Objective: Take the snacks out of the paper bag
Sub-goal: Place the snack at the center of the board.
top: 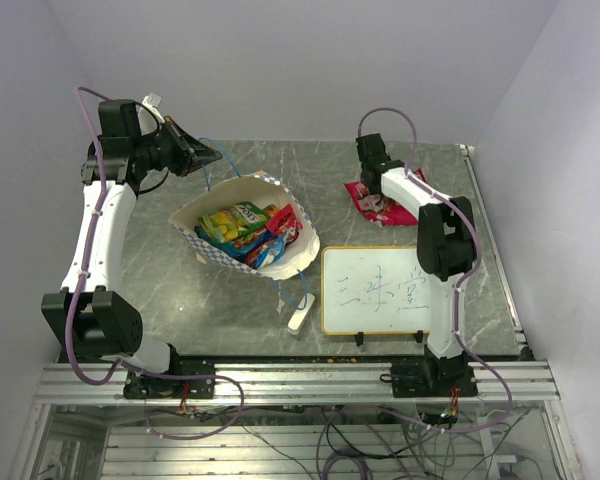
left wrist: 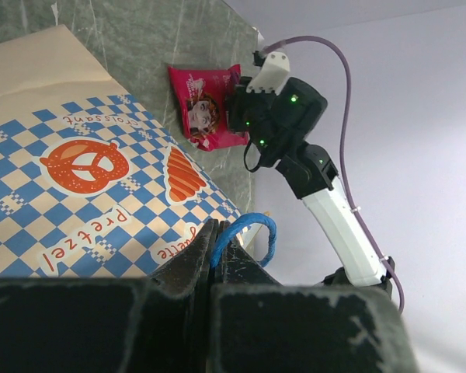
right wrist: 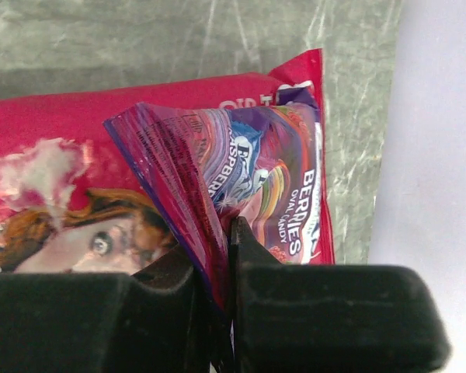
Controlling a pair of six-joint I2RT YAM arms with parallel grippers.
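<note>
we list: left gripper (left wrist: pixel 216 237) clenched on blue handle (left wrist: pixel 252 231) of paper bag (left wrist: pixel 101 183); right gripper (right wrist: pixel 227 237) pinching purple packet (right wrist: pixel 252 167) over pink packet (right wrist: pixel 62 116).

paper bag (top: pixel 302 250) mouth open, whiteboard (top: pixel 375 290) just beside

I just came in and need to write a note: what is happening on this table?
Two robot arms are emptying a paper bag. The left gripper is shut on the bag's blue handle, and the bag's mouth stands open. The right gripper pinches a purple packet above a pink packet that lies on the table at the far right. Several snacks are in the bag.
</note>
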